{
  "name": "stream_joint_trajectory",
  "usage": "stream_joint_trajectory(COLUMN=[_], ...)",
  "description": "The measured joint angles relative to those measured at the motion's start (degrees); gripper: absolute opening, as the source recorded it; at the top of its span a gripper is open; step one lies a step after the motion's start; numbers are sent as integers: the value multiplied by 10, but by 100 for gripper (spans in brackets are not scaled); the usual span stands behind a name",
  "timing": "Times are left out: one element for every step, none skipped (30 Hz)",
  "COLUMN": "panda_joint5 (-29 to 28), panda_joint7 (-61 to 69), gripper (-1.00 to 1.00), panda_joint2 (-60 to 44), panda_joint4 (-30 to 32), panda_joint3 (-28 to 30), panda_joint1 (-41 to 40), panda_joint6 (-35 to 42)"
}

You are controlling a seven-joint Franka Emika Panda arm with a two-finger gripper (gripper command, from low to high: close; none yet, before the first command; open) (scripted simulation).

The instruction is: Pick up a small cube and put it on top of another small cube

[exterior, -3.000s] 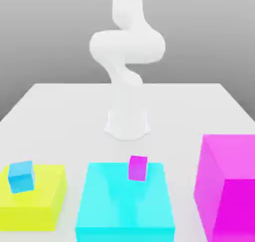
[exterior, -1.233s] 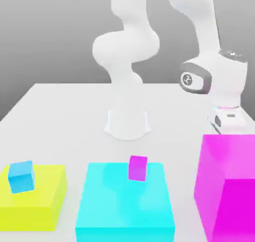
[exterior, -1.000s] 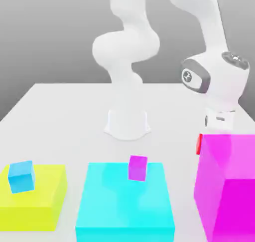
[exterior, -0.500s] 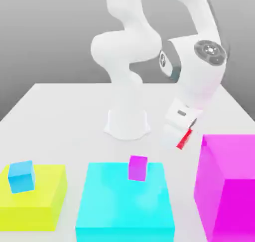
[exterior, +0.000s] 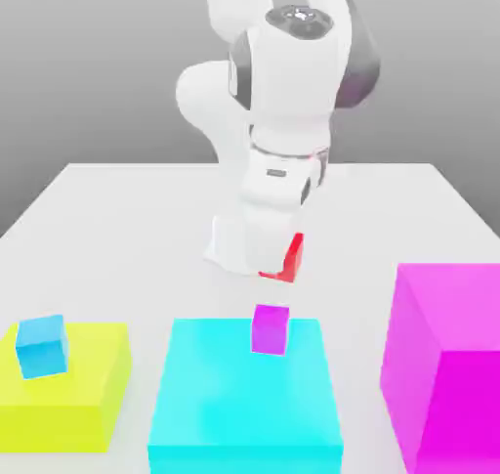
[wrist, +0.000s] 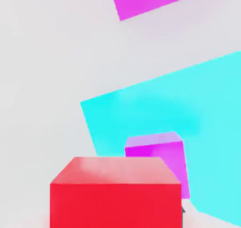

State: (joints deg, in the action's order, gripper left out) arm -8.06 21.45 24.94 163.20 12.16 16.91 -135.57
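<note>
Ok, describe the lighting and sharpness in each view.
Exterior view: soft, even light, grey backdrop fading darker downward, edges slightly blurry, the cyan block showing faint mottled shading behind the magenta cube. Hand view: the red cube looms large with a pale sheen on its top face; no hard shadows on the table.

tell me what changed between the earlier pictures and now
The gripper came into view at the exterior view's right, took the small plain red cube from behind the big magenta block, and carried it toward the exterior view's left, above the small magenta cube on the cyan block. The small blue cube on the yellow block stayed put.
</note>
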Motion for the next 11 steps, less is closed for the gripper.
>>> stream_joint_trajectory(panda_joint5=[-4, -6, -6, -5, -3, -1, 1, 3, 4, 4, 4], panda_joint7=[22, 42, 52, 59, 63, 67, 69, 71, 72, 72, 72], gripper=[-100, -100, -100, -100, -100, -100, -100, -100, 100, 100, 100], panda_joint2=[2, 1, -10, -25, -43, -62, -81, -101, -114, -114, -114], panda_joint4=[2, 4, 7, 10, 14, 17, 21, 25, 27, 27, 27], panda_joint3=[7, 14, 18, 22, 25, 28, 30, 32, 33, 33, 33], panda_joint1=[1, 3, 4, 7, 9, 11, 12, 14, 14, 14, 14], panda_joint6=[-11, -23, -41, -62, -84, -107, -131, -154, -169, -169, -169])
